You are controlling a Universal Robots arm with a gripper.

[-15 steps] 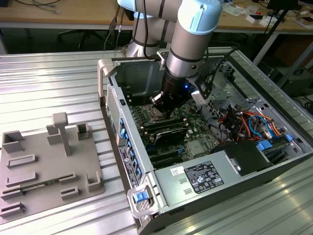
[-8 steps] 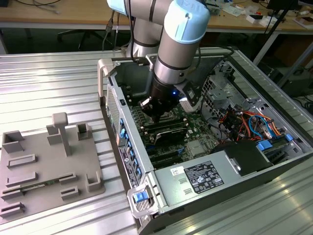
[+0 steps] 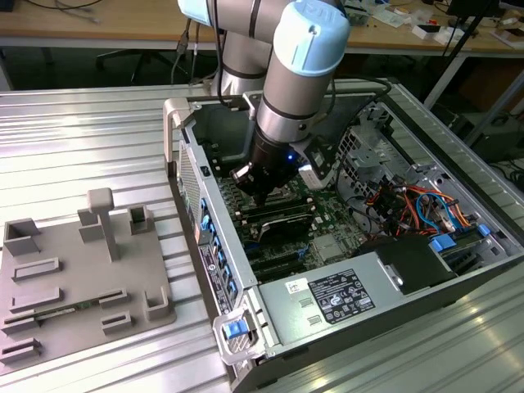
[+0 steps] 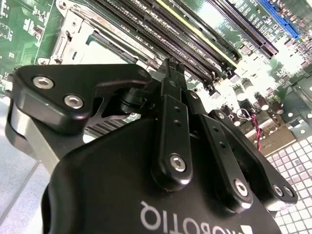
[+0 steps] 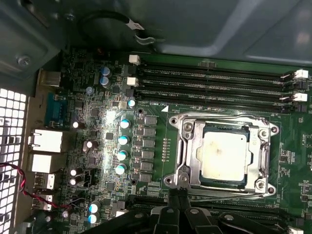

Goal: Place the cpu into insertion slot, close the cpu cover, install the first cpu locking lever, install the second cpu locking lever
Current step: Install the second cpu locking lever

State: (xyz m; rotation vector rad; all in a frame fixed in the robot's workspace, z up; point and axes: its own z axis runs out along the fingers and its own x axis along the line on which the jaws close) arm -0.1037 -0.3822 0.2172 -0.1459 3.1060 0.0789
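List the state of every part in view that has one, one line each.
cpu: seated in the insertion slot.
cpu cover: closed flat around the chip.
gripper: fingers shut, tips at the socket's edge.
computer case: side open, motherboard exposed.

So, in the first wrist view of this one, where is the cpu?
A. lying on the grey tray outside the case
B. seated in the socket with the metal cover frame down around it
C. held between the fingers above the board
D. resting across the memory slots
B: in the first wrist view the cpu sits flat in the insertion slot, with the cpu cover framing its edges.
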